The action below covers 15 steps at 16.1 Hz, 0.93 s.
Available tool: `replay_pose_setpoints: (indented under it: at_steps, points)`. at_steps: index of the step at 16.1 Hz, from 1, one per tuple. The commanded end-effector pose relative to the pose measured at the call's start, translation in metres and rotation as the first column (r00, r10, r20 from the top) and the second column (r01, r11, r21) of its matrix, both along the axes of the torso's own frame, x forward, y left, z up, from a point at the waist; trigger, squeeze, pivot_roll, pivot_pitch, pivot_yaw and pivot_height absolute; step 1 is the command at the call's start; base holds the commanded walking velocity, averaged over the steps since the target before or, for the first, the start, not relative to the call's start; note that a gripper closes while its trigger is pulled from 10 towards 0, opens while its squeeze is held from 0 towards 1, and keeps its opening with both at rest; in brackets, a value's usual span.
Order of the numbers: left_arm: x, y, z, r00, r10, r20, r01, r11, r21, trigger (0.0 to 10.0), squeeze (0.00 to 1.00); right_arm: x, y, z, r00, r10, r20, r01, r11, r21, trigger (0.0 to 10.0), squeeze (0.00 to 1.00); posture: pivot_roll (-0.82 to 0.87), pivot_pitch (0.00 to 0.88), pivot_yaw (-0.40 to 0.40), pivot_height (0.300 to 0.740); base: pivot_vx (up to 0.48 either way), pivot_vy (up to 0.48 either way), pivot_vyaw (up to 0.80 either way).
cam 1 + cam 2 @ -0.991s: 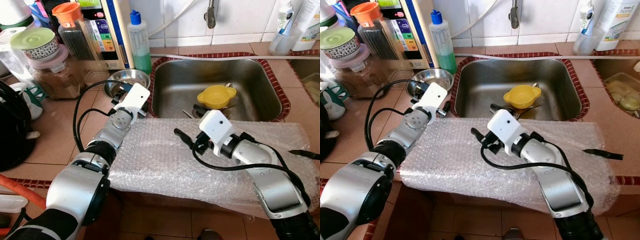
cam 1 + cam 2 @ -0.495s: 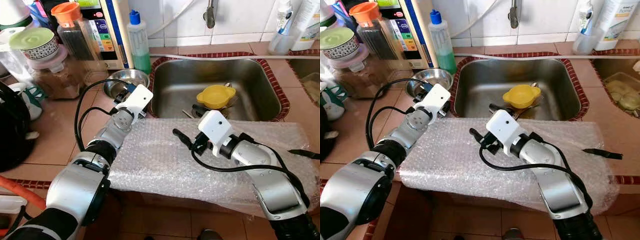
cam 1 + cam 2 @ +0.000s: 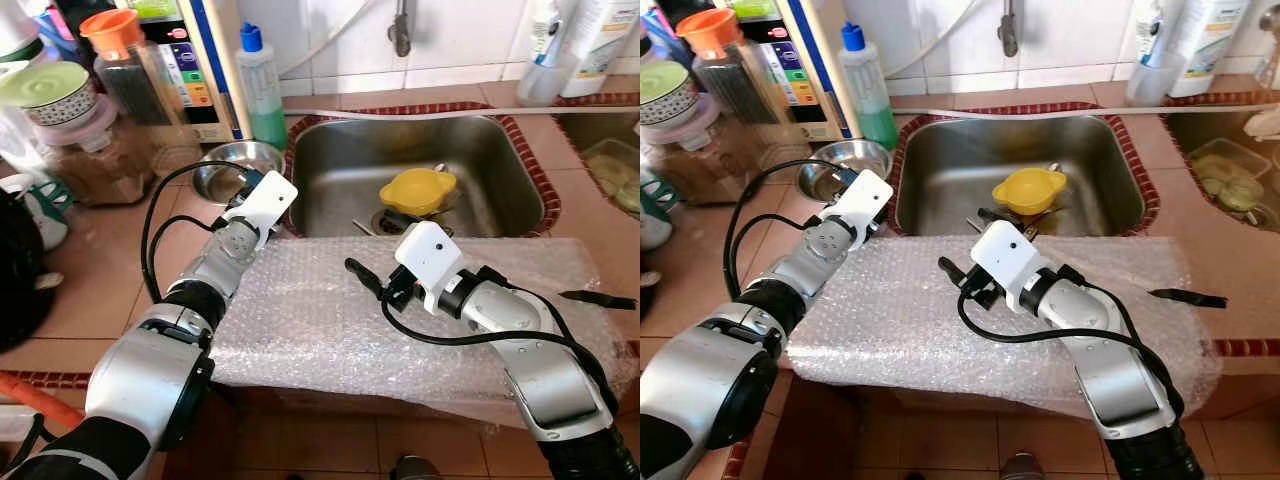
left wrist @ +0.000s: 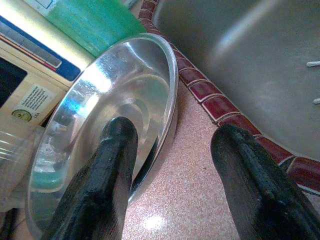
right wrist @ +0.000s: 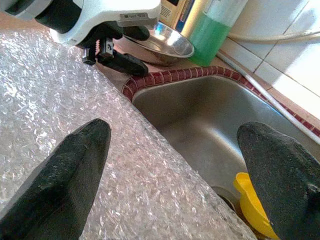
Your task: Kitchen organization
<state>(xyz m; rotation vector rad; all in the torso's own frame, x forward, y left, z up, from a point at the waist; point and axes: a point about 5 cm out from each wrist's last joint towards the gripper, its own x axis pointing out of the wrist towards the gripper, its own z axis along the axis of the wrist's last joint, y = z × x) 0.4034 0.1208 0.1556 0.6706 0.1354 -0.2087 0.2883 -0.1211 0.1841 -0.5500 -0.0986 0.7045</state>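
A small steel bowl [image 3: 222, 172] sits on the tiled counter left of the sink [image 3: 505, 150]. My left gripper [image 3: 240, 186] is at the bowl's near rim and open. In the left wrist view one finger [image 4: 97, 185] lies inside the steel bowl [image 4: 95, 120] and the other finger [image 4: 250, 185] outside it, over the counter. A yellow bowl [image 3: 418, 190] lies in the sink among dark utensils. My right gripper [image 3: 370, 282] hovers open over the bubble wrap sheet [image 3: 310, 330], holding nothing.
A green soap bottle [image 3: 258, 85], jars [image 3: 120, 80] and a box stand at the back left. A black kettle [image 3: 15, 270] is at the far left. A black utensil [image 3: 598, 298] lies on the bubble wrap's right end. White bottles [image 3: 575, 40] stand back right.
The camera has shifted a little, so the whole scene sits further left. Both arms keep nearly the same places and both grippers stay open.
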Motion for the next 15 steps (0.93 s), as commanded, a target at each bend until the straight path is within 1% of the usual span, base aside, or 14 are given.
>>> replay_pose_setpoints:
  at_steps: [1, 3, 5, 9, 11, 15]
  points:
    - [-0.006, 0.013, -0.02, 0.995, 0.045, -0.087, -0.044, 0.999, 0.015, 0.0, 0.0, -0.002, 0.006, 0.002, 0.999, 0.031, 0.013, -0.031, 1.0, -0.006, 10.0, 0.7, -0.4, 0.158, 0.147, 0.74, 0.0, 0.0, 0.0]
    - [-0.006, 0.015, -0.02, 0.994, 0.048, -0.094, -0.047, 0.999, 0.012, 0.0, 0.0, -0.002, 0.005, 0.003, 0.999, 0.027, 0.019, -0.027, 1.0, -0.006, 10.0, 0.69, -0.4, 0.157, 0.148, 0.74, 0.0, 0.0, 0.0]
    - [-0.006, 0.017, -0.02, 0.994, 0.052, -0.101, -0.052, 0.999, 0.007, 0.0, 0.0, -0.001, 0.005, 0.004, 0.999, 0.021, 0.026, -0.021, 1.0, -0.003, 10.0, 0.64, -0.4, 0.156, 0.151, 0.74, 0.0, 0.0, 0.0]
    - [-0.006, 0.022, -0.021, 0.992, 0.067, -0.106, -0.067, 0.998, 0.007, 0.0, 0.0, 0.0, 0.005, 0.007, 0.999, 0.019, 0.033, -0.019, 1.0, 0.018, 10.0, 0.64, -0.4, 0.155, 0.149, 0.74, 0.0, 0.0, 0.0]
    - [-0.007, 0.026, -0.022, 0.991, 0.079, -0.108, -0.077, 0.997, 0.015, 0.0, 0.0, 0.0, 0.006, 0.011, 0.999, 0.028, 0.046, -0.03, 0.998, 0.046, 10.0, 0.63, -0.4, 0.155, 0.149, 0.74, 0.0, 0.0, 0.0]
    - [-0.007, 0.03, -0.023, 0.99, 0.09, -0.111, -0.088, 0.996, 0.021, 0.0, 0.0, 0.0, 0.009, 0.016, 0.997, 0.044, 0.06, -0.048, 0.997, 0.068, 10.0, 0.64, -0.39, 0.152, 0.146, 0.74, 0.0, 0.0, 0.0]
